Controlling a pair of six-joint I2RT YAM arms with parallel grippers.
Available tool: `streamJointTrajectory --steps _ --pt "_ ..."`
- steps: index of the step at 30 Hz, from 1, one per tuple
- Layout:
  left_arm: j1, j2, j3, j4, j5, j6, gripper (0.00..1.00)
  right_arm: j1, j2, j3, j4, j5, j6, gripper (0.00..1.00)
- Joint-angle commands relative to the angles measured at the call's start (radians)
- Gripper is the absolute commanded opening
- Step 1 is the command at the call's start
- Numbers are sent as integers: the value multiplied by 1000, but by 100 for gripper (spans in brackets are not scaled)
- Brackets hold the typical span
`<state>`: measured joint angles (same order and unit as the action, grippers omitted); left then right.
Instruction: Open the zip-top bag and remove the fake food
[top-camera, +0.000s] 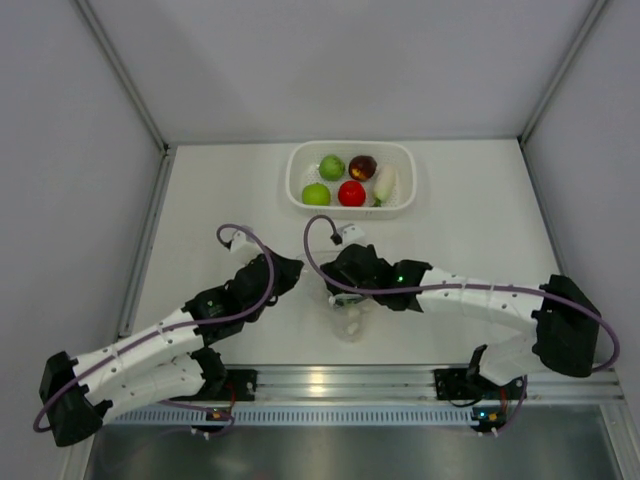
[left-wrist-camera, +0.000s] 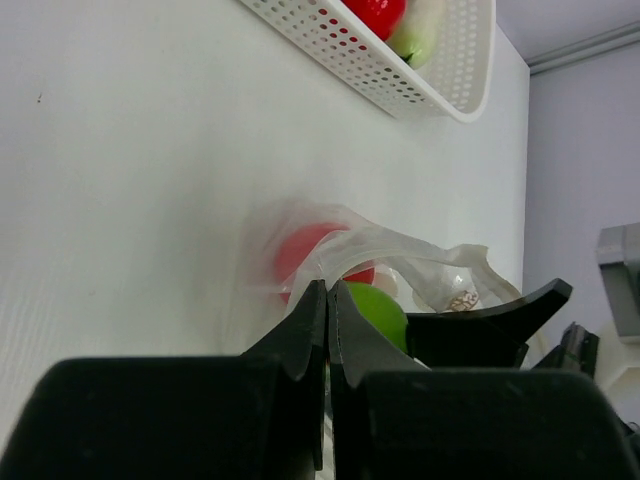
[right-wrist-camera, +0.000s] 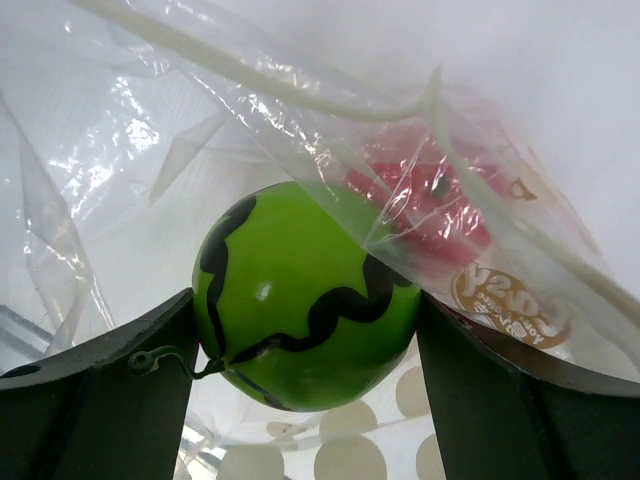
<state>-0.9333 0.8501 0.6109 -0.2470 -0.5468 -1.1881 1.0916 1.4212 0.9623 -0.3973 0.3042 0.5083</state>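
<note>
Robot lab test cell — white table (top-camera: 470, 215), plain grey panel walls (top-camera: 350, 60), aluminium rail (top-camera: 330, 380).

A white table (top-camera: 210, 200) lies beneath the left gripper (top-camera: 293, 270) and right gripper (top-camera: 338, 272). Plain grey walls (top-camera: 340, 60) rise ahead and beside them, and an aluminium rail (top-camera: 340, 381) runs behind. The light is soft and even.

Bright, even light; glare on the zip-top bag (right-wrist-camera: 150, 140).
</note>
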Motion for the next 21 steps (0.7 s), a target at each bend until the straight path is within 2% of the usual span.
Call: streamJointTrajectory --steps 1,5,12,17,21 --pt "-2 -11 3 9 -16 42 0 22 -82 36 -38 78 -17 42" --pt "-2 -20 3 9 -13 56 0 22 -132 52 -54 133 -28 41" --pt "-2 -34 4 58 34 125 0 24 -208 50 35 84 -36 36" --pt "-2 -46 10 178 134 243 0 25 -113 170 -43 58 -91 35" --pt "-2 -40 42 222 214 396 0 31 -29 225 -83 38 -135 34"
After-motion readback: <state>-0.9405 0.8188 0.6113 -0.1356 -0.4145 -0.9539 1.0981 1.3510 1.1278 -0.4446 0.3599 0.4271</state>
